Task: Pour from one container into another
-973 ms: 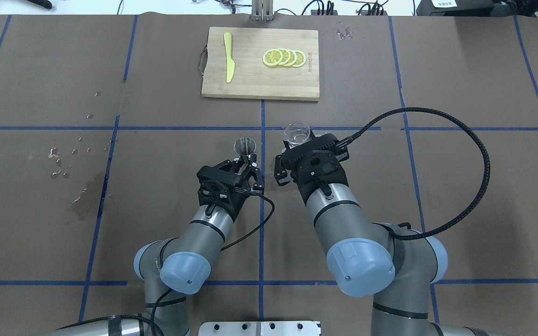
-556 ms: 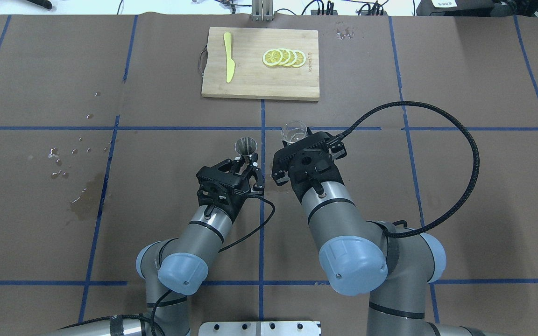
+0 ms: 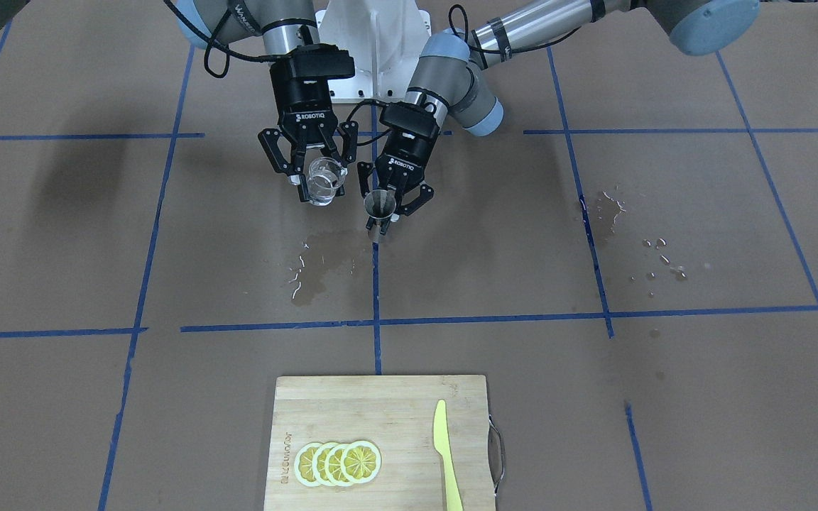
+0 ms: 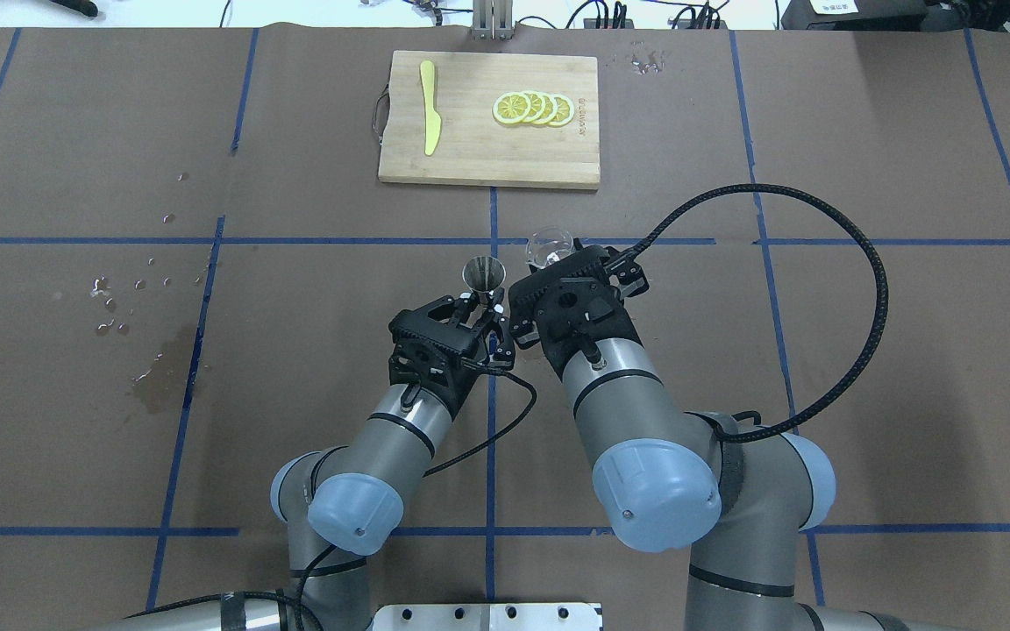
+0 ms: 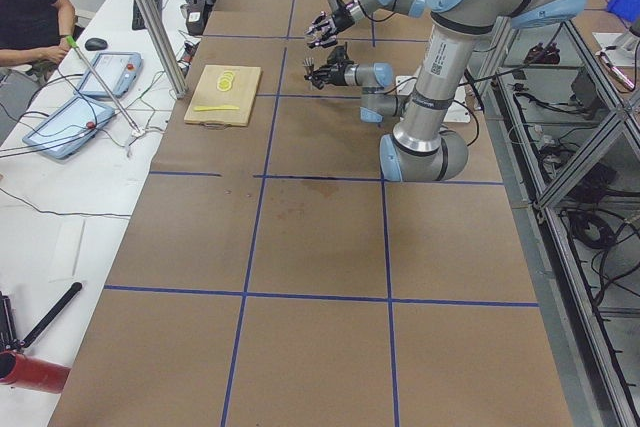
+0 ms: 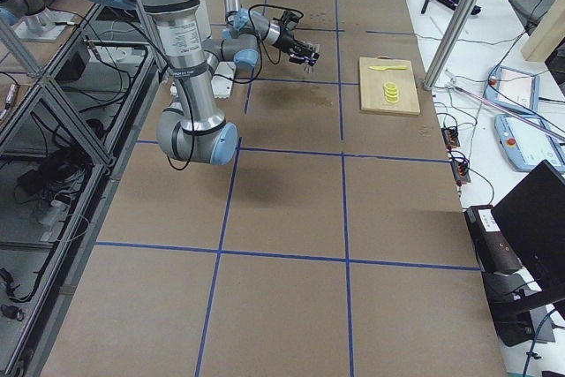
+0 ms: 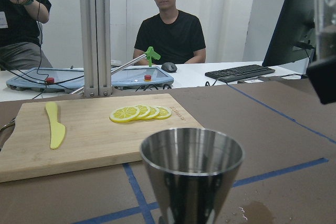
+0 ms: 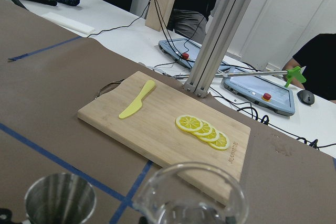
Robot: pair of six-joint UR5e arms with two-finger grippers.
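In the upper middle, the right end effector (image 3: 321,190) holds the glass cup (image 3: 324,177) beside the metal cup (image 3: 379,202) the left end effector (image 3: 388,211) holds, and water may miss that small mouth.

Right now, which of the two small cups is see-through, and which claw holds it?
The glass cup in the right claw; it is clear, while the jigger in the left claw is grey metal.
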